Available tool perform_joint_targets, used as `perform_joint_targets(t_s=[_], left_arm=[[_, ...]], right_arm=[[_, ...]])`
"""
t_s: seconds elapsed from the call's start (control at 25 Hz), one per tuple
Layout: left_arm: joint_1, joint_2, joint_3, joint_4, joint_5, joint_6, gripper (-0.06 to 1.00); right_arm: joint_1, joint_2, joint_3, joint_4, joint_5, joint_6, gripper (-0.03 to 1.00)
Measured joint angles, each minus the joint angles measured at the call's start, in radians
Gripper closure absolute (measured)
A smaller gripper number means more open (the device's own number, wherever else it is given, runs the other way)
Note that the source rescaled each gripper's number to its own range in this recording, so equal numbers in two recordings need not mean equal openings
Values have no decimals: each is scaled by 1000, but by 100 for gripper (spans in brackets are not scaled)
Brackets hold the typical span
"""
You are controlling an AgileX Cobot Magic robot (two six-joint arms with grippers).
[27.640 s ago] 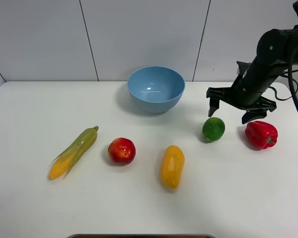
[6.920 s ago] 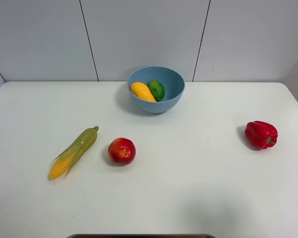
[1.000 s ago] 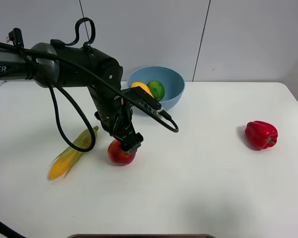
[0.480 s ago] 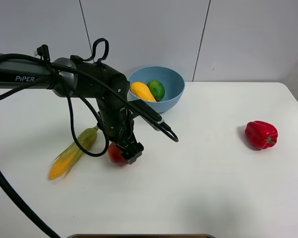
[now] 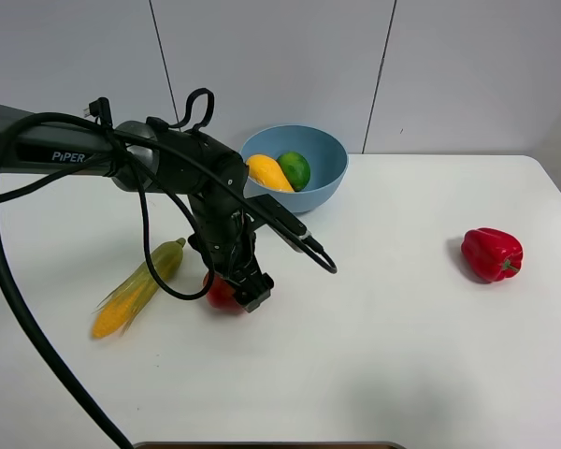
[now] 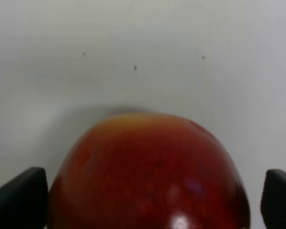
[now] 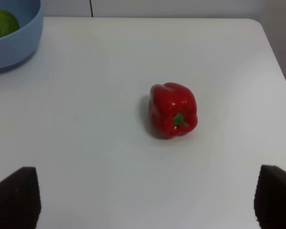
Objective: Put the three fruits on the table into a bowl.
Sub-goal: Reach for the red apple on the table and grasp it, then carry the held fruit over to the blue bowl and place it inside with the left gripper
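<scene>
Left wrist: left gripper (image 6: pixel 150 198) fingers apart astride apple (image 6: pixel 148 162) (not clamped); right gripper (image 7: pixel 145 198) splayed, empty.

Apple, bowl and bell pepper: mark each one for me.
apple (image 6: pixel 148 171), left wrist view, middle of its red skin.
blue bowl (image 5: pixel 304 200), exterior high view, outer front wall.
red bell pepper (image 7: pixel 171 107), right wrist view, middle of its body.

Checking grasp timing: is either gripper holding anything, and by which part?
Nothing is held. The left gripper straddles the apple, jaws open; the right gripper is open and empty.
</scene>
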Motion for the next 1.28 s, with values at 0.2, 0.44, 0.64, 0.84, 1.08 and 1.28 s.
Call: perform_joint_targets(t_s=[0.2,0.44,0.64,0.84,1.08,1.28], left_arm=[[0,19,0,10,-6,0,5],[0,57,0,16,-6,-1,5],[0,67,0,16,-6,-6,46],[0,68,0,16,-6,-25,94],[0,68,0,16,0,-30,94],[0,68,0,20,3,-30,94]], right_arm=[[0,0,0,0,0,0,-3],[0,0,0,0,0,0,-3],[0,0,0,0,0,0,-3],[0,0,0,0,0,0,-3],[0,0,0,0,0,0,-3],[0,0,0,0,0,0,-3]])
